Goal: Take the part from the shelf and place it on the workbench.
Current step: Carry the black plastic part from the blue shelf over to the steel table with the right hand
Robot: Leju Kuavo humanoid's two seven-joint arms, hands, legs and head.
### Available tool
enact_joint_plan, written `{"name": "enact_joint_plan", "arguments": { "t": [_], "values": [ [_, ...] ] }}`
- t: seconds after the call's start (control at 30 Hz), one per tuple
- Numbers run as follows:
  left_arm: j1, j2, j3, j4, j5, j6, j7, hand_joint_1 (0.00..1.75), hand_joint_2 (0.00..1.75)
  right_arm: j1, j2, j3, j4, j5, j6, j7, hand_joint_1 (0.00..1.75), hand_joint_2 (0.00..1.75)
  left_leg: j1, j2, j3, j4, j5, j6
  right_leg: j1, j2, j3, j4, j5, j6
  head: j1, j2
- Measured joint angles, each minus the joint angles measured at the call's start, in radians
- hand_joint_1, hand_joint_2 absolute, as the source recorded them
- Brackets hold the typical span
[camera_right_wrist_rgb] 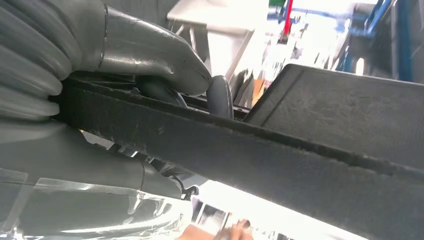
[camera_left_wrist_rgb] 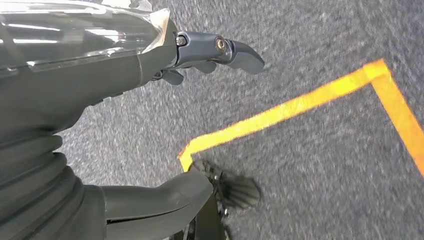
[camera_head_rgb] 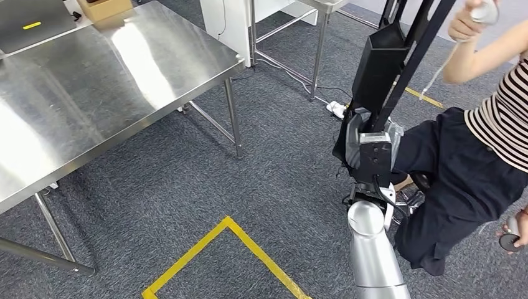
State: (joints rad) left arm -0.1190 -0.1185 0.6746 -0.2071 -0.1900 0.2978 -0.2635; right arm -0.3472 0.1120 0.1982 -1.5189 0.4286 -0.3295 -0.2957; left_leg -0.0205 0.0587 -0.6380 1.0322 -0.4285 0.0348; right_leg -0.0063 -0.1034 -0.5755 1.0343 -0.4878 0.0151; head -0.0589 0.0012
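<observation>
So we had the part (camera_head_rgb: 380, 68), a long black moulded piece with a felt-like edge, up in the right hand (camera_right_wrist_rgb: 150, 65). The thumb was clamped over one side of its rim and the darker fingers were tucked round the other, so it was properly held, not just resting. From the head view the part stuck up and away from the right arm, out over the carpet and well clear of the workbench (camera_head_rgb: 81, 106).

The left hand (camera_left_wrist_rgb: 210, 55) hung down over the carpet near the yellow floor tape (camera_left_wrist_rgb: 300, 100), fingers loosely out and holding nothing.

What worried us:

- The grip sat at one end of a long piece, so that leverage could have twisted it in the fingers as we turned toward the workbench. We couldn't tell how deep the fingers reached under the rim.
- A person (camera_head_rgb: 479, 149) sat just beside the part, holding a controller. Any wide swing of that arm could have clipped them.
- The near corner of the workbench was between us and a good set-down spot. The far end of the part could have caught on that edge and pried the grip loose.
</observation>
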Motion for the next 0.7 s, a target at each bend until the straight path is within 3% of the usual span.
{"name": "enact_joint_plan", "arguments": {
  "t": [0.07, 0.13, 0.2, 0.27, 0.3, 0.33, 0.4, 0.47, 0.53, 0.57, 0.6, 0.63, 0.7],
  "values": [
    [0.009, 0.001, 0.011, 0.0, 0.012, 0.004, -0.004, 0.0, 1.75, -0.016, 0.004, 0.019, 0.017, -0.005, 0.001, -0.002, 1.75, 1.75, 0.001, -0.021, 0.008, -0.012, 0.004, 0.011, -0.002, -0.01, 0.007, -0.003, -0.004, 0.009, 0.0, 0.0],
    [0.017, 0.001, 0.02, 0.001, 0.022, 0.009, -0.009, 0.0, 1.75, -0.031, 0.008, 0.035, 0.032, -0.009, 0.002, -0.003, 1.75, 1.75, 0.009, -0.042, 0.025, -0.031, 0.014, 0.021, -0.003, 0.027, -0.006, 0.037, -0.027, 0.011, 0.003, 0.0],
    [0.018, 0.001, 0.031, 0.001, 0.029, 0.011, -0.012, 0.0, 1.75, -0.043, 0.009, 0.046, 0.048, -0.013, 0.003, -0.004, 1.75, 1.75, 0.014, -0.067, 0.032, -0.038, 0.019, 0.027, -0.006, 0.081, -0.065, 0.157, -0.075, 0.006, 0.009, 0.0],
    [0.018, 0.0, 0.038, 0.001, 0.032, 0.011, -0.014, 0.0, 1.75, -0.047, 0.007, 0.053, 0.065, -0.016, 0.003, -0.004, 1.75, 1.75, 0.014, -0.099, 0.033, -0.038, 0.018, 0.028, -0.008, 0.098, -0.129, 0.267, -0.105, 0.009, 0.012, 0.0],
    [0.02, 0.0, 0.04, 0.001, 0.032, 0.012, -0.014, 0.0, 1.75, -0.048, 0.006, 0.055, 0.072, -0.017, 0.003, -0.004, 1.75, 1.75, 0.014, -0.115, 0.034, -0.037, 0.018, 0.028, -0.008, 0.099, -0.14, 0.275, -0.098, 0.015, 0.013, 0.0],
    [0.023, -0.001, 0.042, 0.001, 0.032, 0.012, -0.014, 0.0, 1.75, -0.05, 0.007, 0.058, 0.078, -0.018, 0.003, -0.004, 1.75, 1.75, 0.015, -0.131, 0.035, -0.036, 0.017, 0.026, -0.009, 0.102, -0.13, 0.237, -0.072, 0.024, 0.014, 0.0],
    [0.026, -0.001, 0.047, 0.002, 0.032, 0.013, -0.014, 0.0, 1.75, -0.06, 0.008, 0.065, 0.086, -0.02, 0.003, -0.004, 1.75, 1.75, 0.016, -0.158, 0.035, -0.03, 0.012, 0.019, -0.013, 0.127, -0.073, 0.094, -0.003, 0.039, 0.015, 0.0],
    [0.028, 0.0, 0.053, 0.002, 0.033, 0.016, -0.014, 0.0, 1.75, -0.07, 0.012, 0.074, 0.094, -0.02, 0.003, -0.004, 1.75, 1.75, 0.015, -0.18, 0.028, -0.02, 0.005, 0.009, -0.014, 0.153, -0.033, 0.002, 0.035, 0.035, 0.017, 0.0],
    [0.032, 0.0, 0.06, 0.002, 0.037, 0.018, -0.013, 0.0, 1.75, -0.075, 0.021, 0.083, 0.103, -0.023, 0.003, -0.002, 1.75, 1.75, 0.014, -0.195, 0.02, -0.017, 0.004, 0.002, -0.01, 0.15, -0.029, -0.006, 0.037, 0.019, 0.016, 0.0],
    [0.034, 0.001, 0.062, 0.002, 0.039, 0.019, -0.013, 0.0, 1.75, -0.076, 0.027, 0.086, 0.106, -0.024, 0.003, -0.002, 1.75, 1.75, 0.016, -0.196, 0.018, -0.017, 0.003, -0.001, -0.011, 0.142, -0.028, -0.007, 0.037, 0.013, 0.016, 0.0],
    [0.037, 0.001, 0.064, 0.002, 0.04, 0.02, -0.013, 0.0, 1.75, -0.078, 0.033, 0.09, 0.108, -0.025, 0.003, -0.001, 1.75, 1.75, 0.015, -0.181, 0.015, -0.009, -0.003, -0.005, -0.013, 0.134, -0.025, -0.008, 0.037, 0.008, 0.015, 0.0],
    [0.037, 0.001, 0.064, 0.002, 0.04, 0.02, -0.012, 0.0, 1.75, -0.08, 0.038, 0.093, 0.109, -0.026, 0.003, -0.001, 1.75, 1.75, 0.014, -0.154, 0.005, 0.013, -0.017, -0.01, -0.014, 0.124, -0.022, -0.009, 0.036, 0.001, 0.011, 0.0],
    [0.035, 0.002, 0.066, 0.003, 0.04, 0.02, -0.012, 0.0, 1.75, -0.082, 0.042, 0.096, 0.112, -0.027, 0.003, -0.001, 1.75, 1.75, 0.015, -0.088, -0.046, 0.118, -0.072, -0.021, -0.013, 0.103, -0.015, -0.011, 0.031, -0.012, 0.001, 0.0]
  ]
}}
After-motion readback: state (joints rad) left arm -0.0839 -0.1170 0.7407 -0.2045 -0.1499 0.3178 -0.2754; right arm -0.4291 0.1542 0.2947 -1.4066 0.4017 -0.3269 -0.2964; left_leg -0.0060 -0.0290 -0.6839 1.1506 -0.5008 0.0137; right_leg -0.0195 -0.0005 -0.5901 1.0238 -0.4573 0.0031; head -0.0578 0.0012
